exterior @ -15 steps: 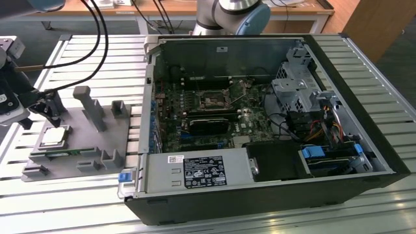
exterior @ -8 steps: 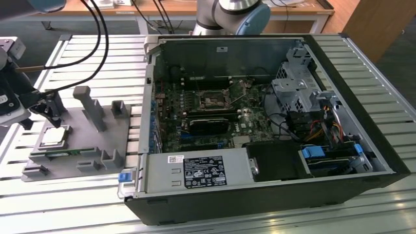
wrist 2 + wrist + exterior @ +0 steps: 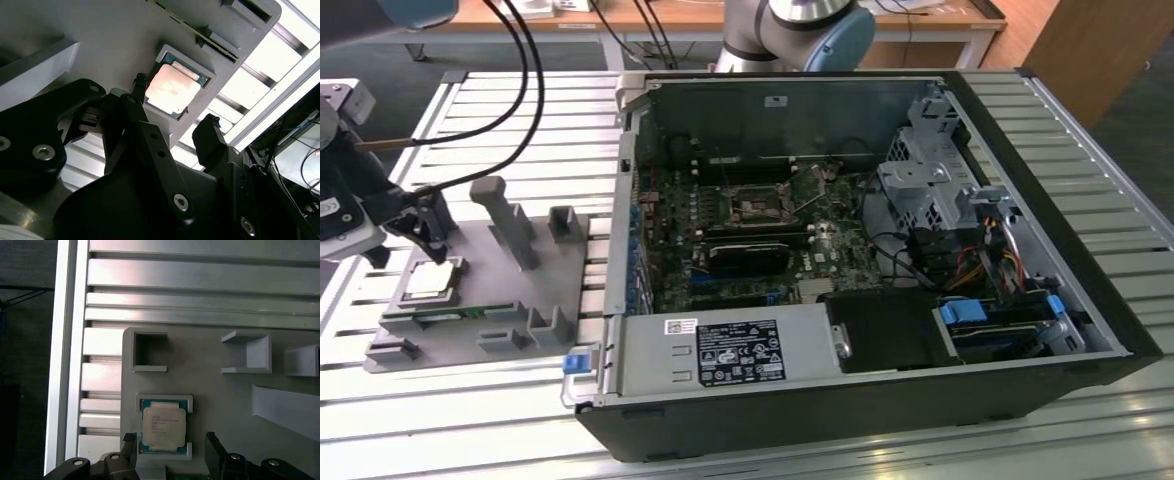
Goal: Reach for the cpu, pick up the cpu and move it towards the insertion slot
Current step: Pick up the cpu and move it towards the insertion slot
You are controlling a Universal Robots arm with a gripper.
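Gripper (image 3: pixel 424 238) (image 3: pixel 175 100) (image 3: pixel 170 452): jaws spread apart and empty, nothing clamped between them; it hangs low over the grey fixture (image 3: pixel 520 290) (image 3: pixel 210 400) at the exterior view's left. In both wrist views one jaw stands to each side of the cpu (image 3: pixel 430 280) (image 3: pixel 172 90) (image 3: pixel 163 426); no contact with the chip is evident. The cpu lies flat, silvery top upward, seated in a shallow square walled recess of the fixture; an empty square pocket sits just beside that recess. The fixture rests on the slatted table (image 3: pixel 494 110) (image 3: pixel 200 275). To the exterior view's right stands the open computer case (image 3: pixel 787 100), beside the fixture; inside it, the insertion slot (image 3: pixel 758 205) sits on the motherboard (image 3: pixel 827 250), dark centre within a metal frame, well apart from the cpu and the gripper.
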